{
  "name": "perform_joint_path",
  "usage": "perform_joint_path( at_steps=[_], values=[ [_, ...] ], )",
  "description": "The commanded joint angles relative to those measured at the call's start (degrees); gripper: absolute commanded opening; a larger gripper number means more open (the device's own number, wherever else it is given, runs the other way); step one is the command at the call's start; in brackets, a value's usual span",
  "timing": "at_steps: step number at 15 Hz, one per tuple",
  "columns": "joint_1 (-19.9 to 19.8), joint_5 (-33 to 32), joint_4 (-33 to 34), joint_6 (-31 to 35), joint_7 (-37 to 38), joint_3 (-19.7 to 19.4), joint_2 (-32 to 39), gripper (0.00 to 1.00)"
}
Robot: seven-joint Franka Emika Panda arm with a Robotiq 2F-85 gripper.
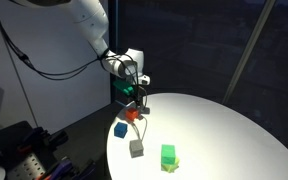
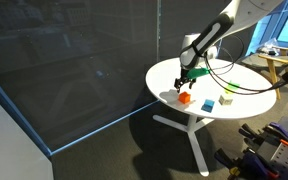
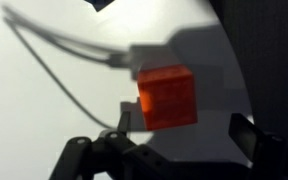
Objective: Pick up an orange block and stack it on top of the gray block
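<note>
Gripper (image 3: 164, 150) stands spread wide in my wrist view (pinching nothing), just above the orange block (image 3: 168, 96), which rests on the white table (image 1: 224, 130). I see the gray block (image 1: 137, 148) apart from it, between a blue cube (image 1: 120, 129) and a green cube (image 1: 169, 156).
</note>
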Motion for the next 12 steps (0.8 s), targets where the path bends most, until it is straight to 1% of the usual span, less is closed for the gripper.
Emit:
perform_joint_path(
  at_steps=[1, 12],
  values=[
    [-0.25, 0.36, 2.95, -0.68, 0.49, -0.05, 2.31, 1.0],
    [-0.36, 0.32, 5.64, -1.16, 0.61, -0.4, 6.1, 1.0]
  ],
)
